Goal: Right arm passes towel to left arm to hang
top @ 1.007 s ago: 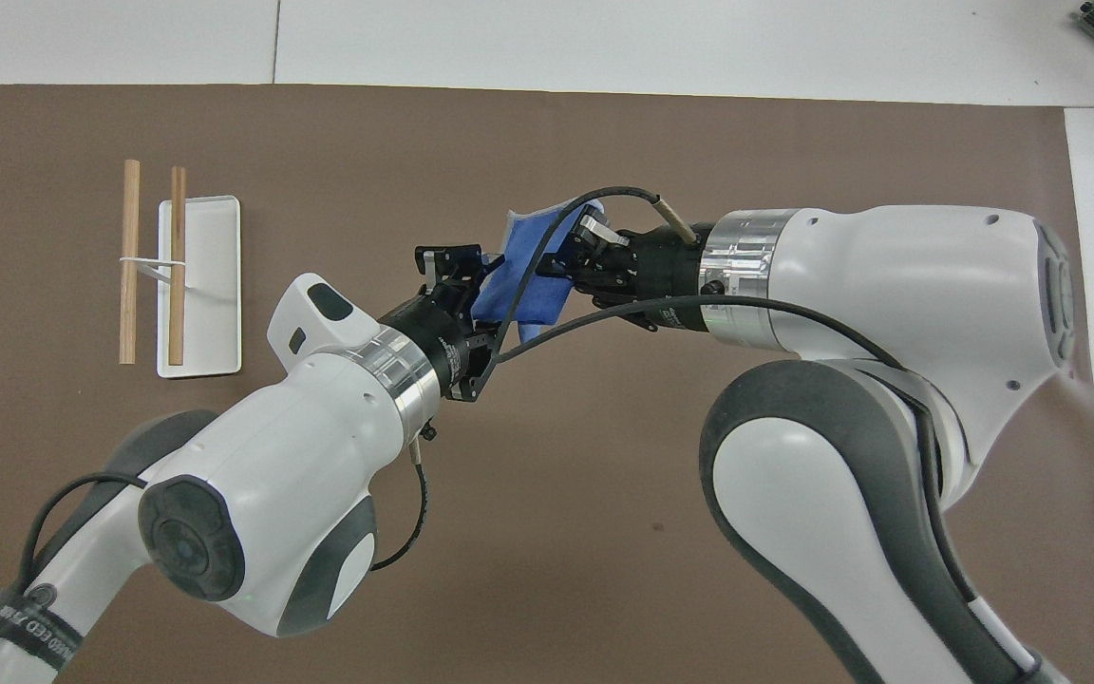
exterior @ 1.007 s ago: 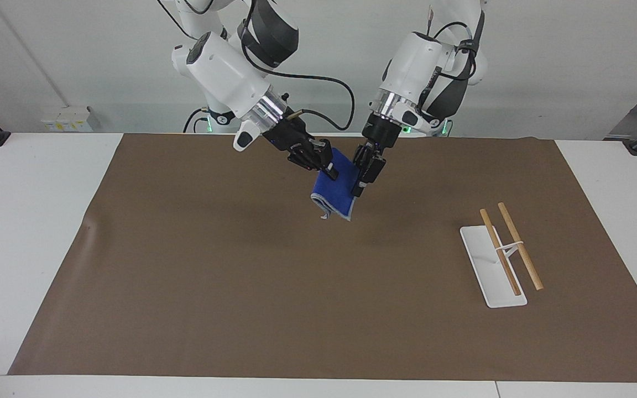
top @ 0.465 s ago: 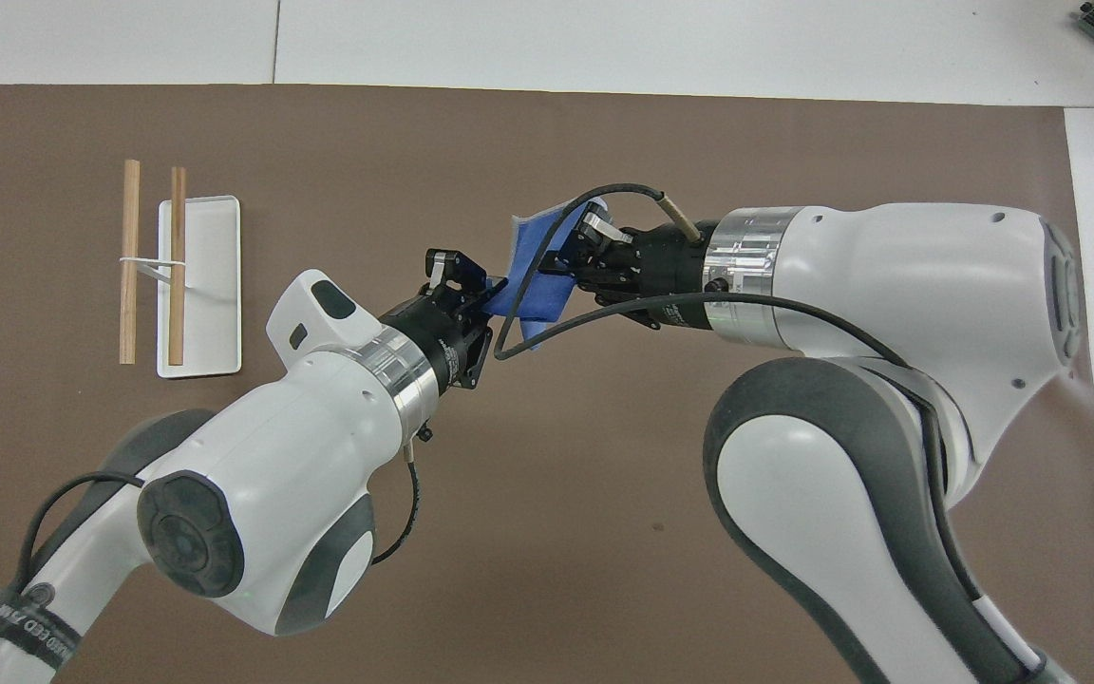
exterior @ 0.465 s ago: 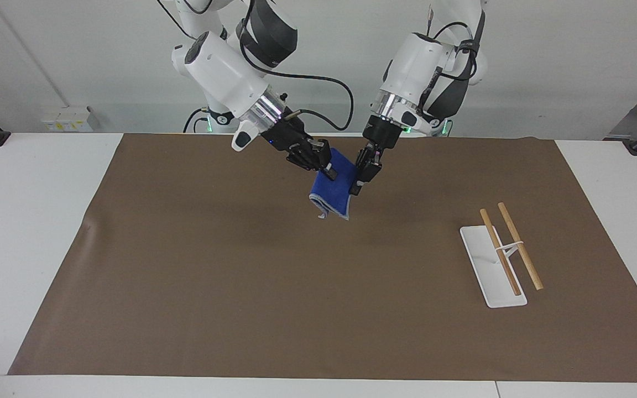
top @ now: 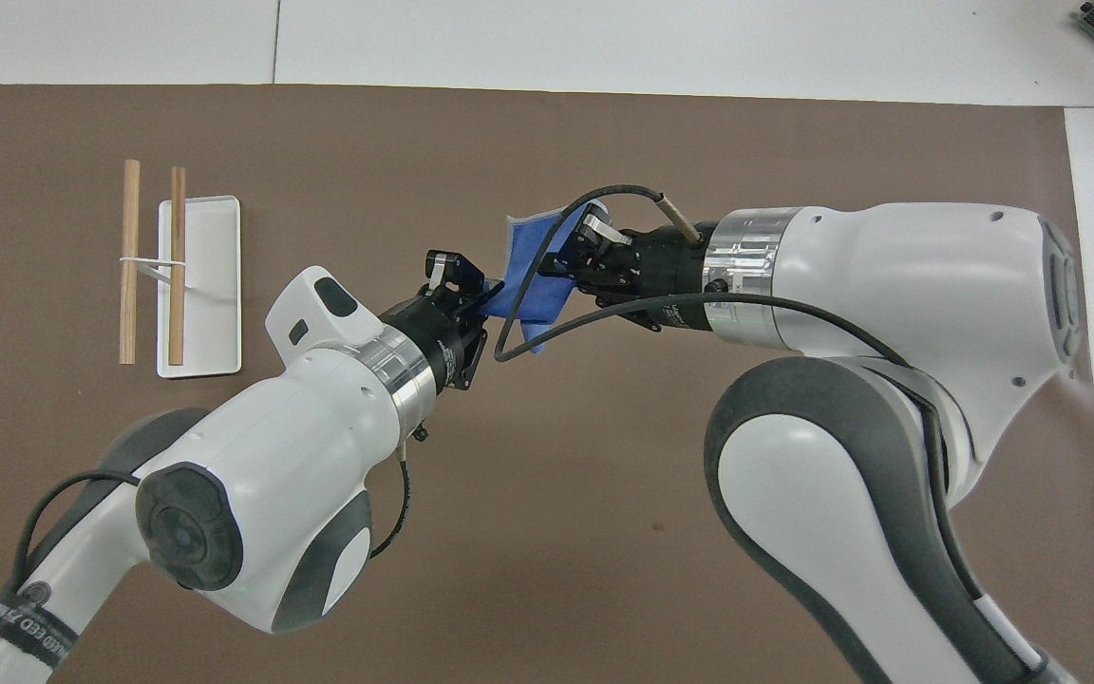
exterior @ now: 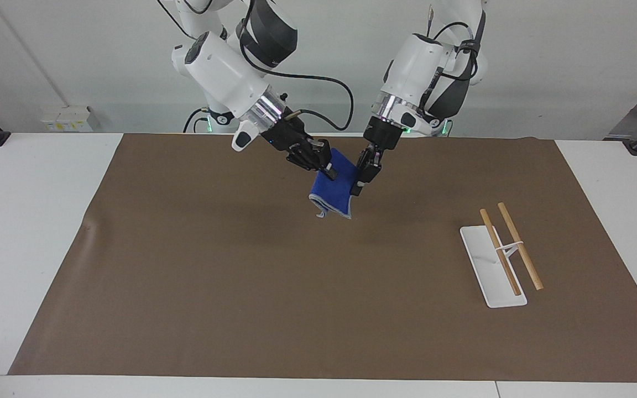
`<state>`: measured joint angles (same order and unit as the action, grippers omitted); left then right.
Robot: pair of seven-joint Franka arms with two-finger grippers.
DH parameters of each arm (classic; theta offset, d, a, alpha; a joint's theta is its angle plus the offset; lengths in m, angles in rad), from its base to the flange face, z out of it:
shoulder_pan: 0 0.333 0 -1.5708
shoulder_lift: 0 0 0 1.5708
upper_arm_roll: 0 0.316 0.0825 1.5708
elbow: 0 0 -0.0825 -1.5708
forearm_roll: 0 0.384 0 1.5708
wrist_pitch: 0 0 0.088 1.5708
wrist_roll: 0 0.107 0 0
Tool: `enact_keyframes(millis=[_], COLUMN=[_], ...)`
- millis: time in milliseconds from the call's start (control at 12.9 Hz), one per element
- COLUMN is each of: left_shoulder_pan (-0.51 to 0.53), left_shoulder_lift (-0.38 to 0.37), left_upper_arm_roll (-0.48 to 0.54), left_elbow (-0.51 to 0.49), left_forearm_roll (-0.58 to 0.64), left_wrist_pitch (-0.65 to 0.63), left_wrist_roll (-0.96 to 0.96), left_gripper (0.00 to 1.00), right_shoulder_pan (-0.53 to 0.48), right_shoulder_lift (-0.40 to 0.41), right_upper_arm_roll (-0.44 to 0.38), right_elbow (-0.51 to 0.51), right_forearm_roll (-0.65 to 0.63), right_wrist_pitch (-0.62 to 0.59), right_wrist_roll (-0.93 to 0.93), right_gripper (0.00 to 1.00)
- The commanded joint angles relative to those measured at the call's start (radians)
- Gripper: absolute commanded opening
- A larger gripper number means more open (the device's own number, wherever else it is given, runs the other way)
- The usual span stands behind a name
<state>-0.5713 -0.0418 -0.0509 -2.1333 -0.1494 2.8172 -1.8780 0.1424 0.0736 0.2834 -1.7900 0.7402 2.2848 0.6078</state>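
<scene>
Blue cloth hangs between your two tools, up in the air over the middle of the brown mat point(exterior: 186, 287) on the bench. The towel point(exterior: 332, 190) droops straight down, its long axis close to vertical, its lower hem clear of the mat. The right tool point(exterior: 327, 166) clamps one upper edge; the left tool point(exterior: 364, 174) sits at the other upper edge, clenched on the cloth. So both arms grip the towel, each from its own side, with the fabric directly between the two tools and neither noticeably nearer.

The coming move turns on the rack. The two wooden rods point(exterior: 509, 249) on their white stand point(exterior: 490, 276) lie well away from the left tool, toward the left arm's end of the bench, and the rods run roughly along the robots' forward line. You will likely need the towel's top edge turned across a rod before draping.

Compared with a second ago, the left tool has shut onto the cloth where its jaws stood apart around it. The right tool looks much as it did; I judge its release is only beginning. The towel has barely shifted.
</scene>
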Motion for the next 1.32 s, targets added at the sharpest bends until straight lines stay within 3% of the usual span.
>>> enact_keyframes(millis=[0,155,310,542,852,1239], left_shoulder_pan=[0.002,0.03,0.069,0.183,0.373,0.554], left_shoulder_lift=[-0.004,-0.004,-0.004,-0.004,-0.015,-0.017], left_upper_arm_roll=[0.016,0.014,0.014,0.013,0.011,0.011], left_elbow=[0.009,0.009,0.007,0.004,-0.008,-0.013], left_forearm_roll=[-0.009,-0.006,-0.004,-0.004,-0.006,-0.006], left_wrist_pitch=[-0.051,-0.053,-0.059,-0.076,-0.18,-0.22], left_wrist_roll=[0.075,0.08,0.138,0.207,0.367,0.445], left_gripper=[0.0,0.0,0.0,0.0,0.0,0.0], right_shoulder_pan=[-0.061,-0.093,-0.125,-0.159,-0.231,-0.257], right_shoulder_lift=[-0.023,-0.029,-0.044,-0.081,-0.116,-0.118], right_upper_arm_roll=[0.002,0.0,0.0,0.002,0.0,-0.007], right_elbow=[0.004,-0.002,-0.003,-0.002,0.006,0.014], right_forearm_roll=[0.007,-0.011,-0.13,-0.425,-0.514,-0.553], right_wrist_pitch=[-0.105,-0.128,-0.178,-0.246,-0.375,-0.415], right_wrist_roll=[0.006,0.009,-0.006,-0.008,-0.098,-0.147], right_gripper=[0.64,0.88,0.99,1.0,1.0,1.0])
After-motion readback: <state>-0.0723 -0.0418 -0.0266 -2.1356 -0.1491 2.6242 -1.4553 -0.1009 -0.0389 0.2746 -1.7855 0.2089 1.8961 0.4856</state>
